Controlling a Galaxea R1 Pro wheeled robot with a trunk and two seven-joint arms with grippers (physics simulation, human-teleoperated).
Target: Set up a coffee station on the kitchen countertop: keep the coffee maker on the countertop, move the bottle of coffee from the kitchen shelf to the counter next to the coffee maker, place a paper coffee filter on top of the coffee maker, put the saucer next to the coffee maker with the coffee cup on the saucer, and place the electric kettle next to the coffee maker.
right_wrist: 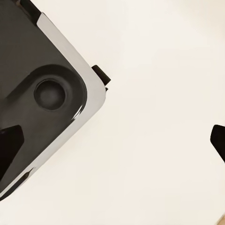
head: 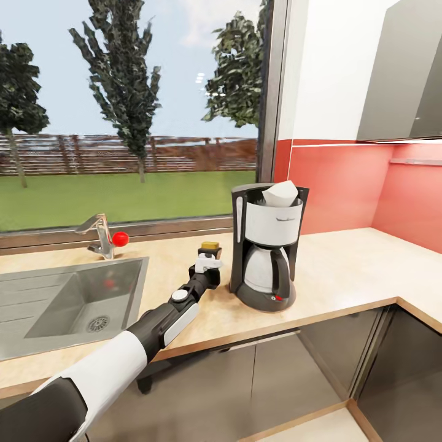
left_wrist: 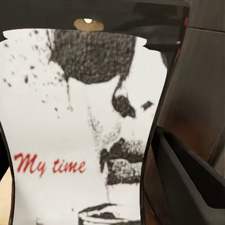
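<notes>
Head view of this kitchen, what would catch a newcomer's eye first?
The tall black coffee maker with a white front panel stands on the light-wood countertop, a white paper filter poking from its top. Just beside it, the left gripper is at a small brown jar with a yellow lid. A red-tipped tap sits behind the steel sink.

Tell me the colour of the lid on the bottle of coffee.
Yellow; the bottle of coffee shows its lid best in the head view.

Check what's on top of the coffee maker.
A white paper coffee filter sits in the open top of the coffee maker, its folded upper edge sticking out. The filter's lower part and the basket beneath are hidden inside the housing.
</notes>
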